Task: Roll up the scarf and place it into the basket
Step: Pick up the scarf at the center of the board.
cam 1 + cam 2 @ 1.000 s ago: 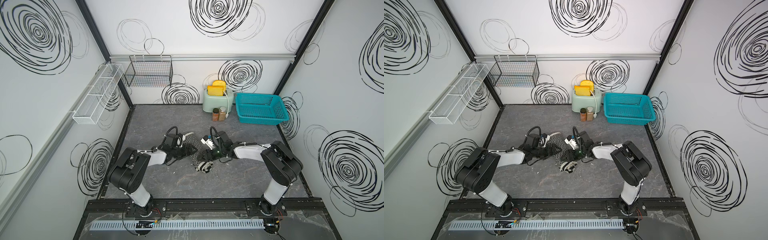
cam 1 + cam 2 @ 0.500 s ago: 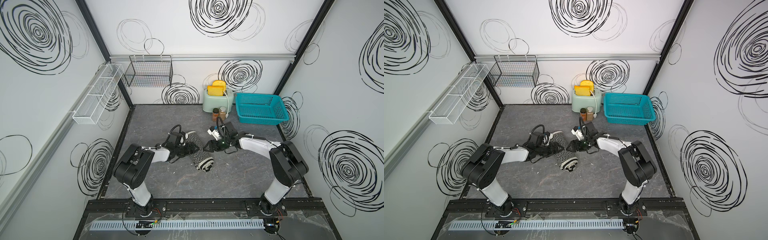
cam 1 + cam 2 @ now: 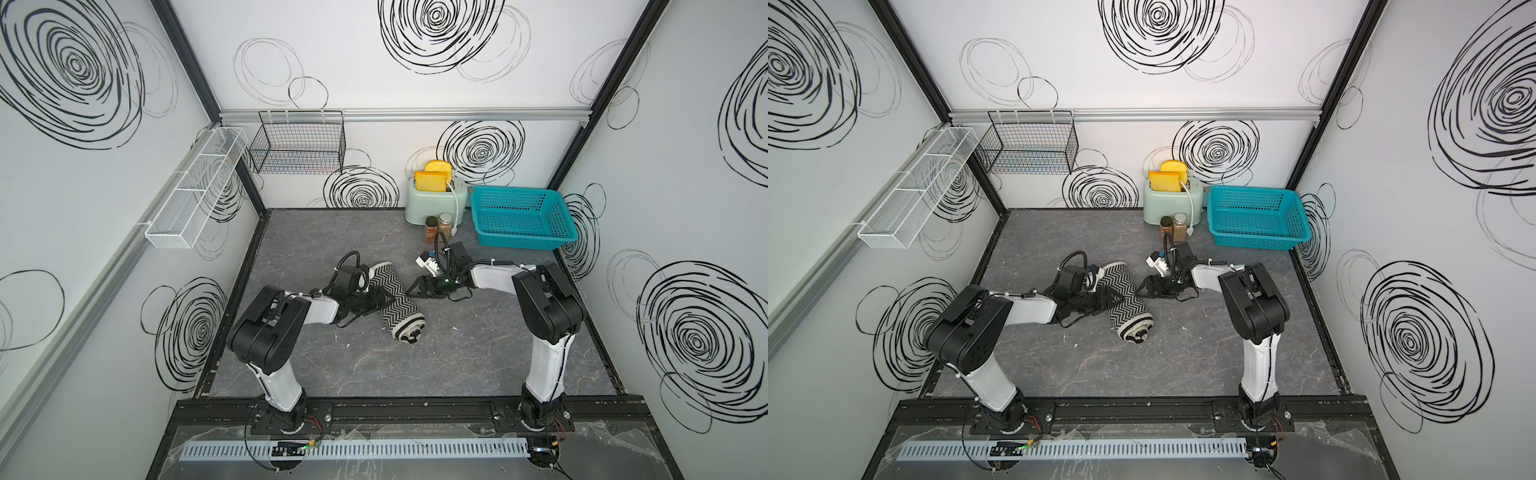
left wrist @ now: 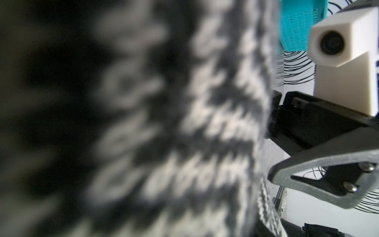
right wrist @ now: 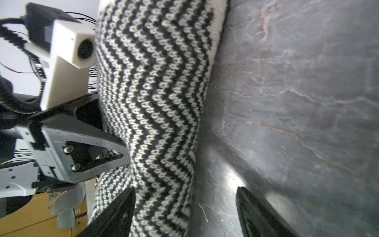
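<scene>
A: The left gripper (image 3: 384, 297)?
B: One finger (image 5: 92, 143) dented the rolled scarf (image 3: 399, 307) at the tabletop (image 3: 415, 374) middle; whether it clamped was unclear.
A: The right gripper (image 3: 415, 287)?
B: Jaws stood apart beside the roll. The teal basket (image 3: 528, 243) sat in the far-right corner.

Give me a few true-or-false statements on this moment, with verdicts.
1. The scarf is rolled up and lies on the table. True.
2. The basket holds the scarf. False: the basket is empty.
3. The right hand is open. True.
4. The left hand is clear of the scarf. False: it touches the roll's middle.
5. The toaster is empty. False: two yellow slices stand in it.
</scene>
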`<state>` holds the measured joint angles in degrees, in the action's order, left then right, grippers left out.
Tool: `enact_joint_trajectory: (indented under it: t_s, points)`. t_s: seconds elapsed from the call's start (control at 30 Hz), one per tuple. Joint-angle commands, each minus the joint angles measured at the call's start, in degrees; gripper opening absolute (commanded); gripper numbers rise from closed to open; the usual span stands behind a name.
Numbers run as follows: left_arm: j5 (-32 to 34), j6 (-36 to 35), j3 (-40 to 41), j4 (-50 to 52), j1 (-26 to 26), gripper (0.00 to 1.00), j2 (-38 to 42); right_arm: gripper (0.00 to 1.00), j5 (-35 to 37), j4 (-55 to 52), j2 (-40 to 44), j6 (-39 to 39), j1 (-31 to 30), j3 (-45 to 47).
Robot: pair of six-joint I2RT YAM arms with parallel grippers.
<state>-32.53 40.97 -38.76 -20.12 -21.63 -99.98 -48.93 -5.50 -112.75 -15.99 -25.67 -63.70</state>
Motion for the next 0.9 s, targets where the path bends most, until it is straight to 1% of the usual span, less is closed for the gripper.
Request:
enact_joint_trajectory:
  t_s: [0.0,0.1,0.23,0.37,0.53,0.7,0.87]
  points:
    - [1.0,0.2,2.4,5.1,0.3,0.61,-3.4,0.83,-9.8,7.8,-0.8,-3.3,-0.3,1.7]
    - [0.5,0.1,2.4,4.5,0.3,0.6,-3.9,0.84,-11.6,8.9,-1.5,-4.0,-2.0,1.8]
    - [-0.8,1.4,2.5,2.3,0.4,0.57,-4.7,0.84,-13.3,11.8,-3.0,-6.1,-3.6,2.9]
    - [-2.4,3.9,3.6,-1.6,0.5,0.56,-5.5,0.84,-12.5,11.2,-4.2,-5.9,-4.9,3.1]
    - [-4.2,7.6,5.6,-7.0,0.8,0.54,-6.3,0.84,-8.7,8.0,-5.5,-4.2,-6.8,1.9]
    - [-4.8,8.2,6.1,-7.7,0.7,0.53,-6.3,0.81,-3.6,5.3,-7.4,-4.1,-8.0,0.0]
    - [-5.5,9.8,7.0,-9.9,0.8,0.53,-6.1,0.7,1.6,1.0,-9.2,-2.7,-9.3,-2.3]
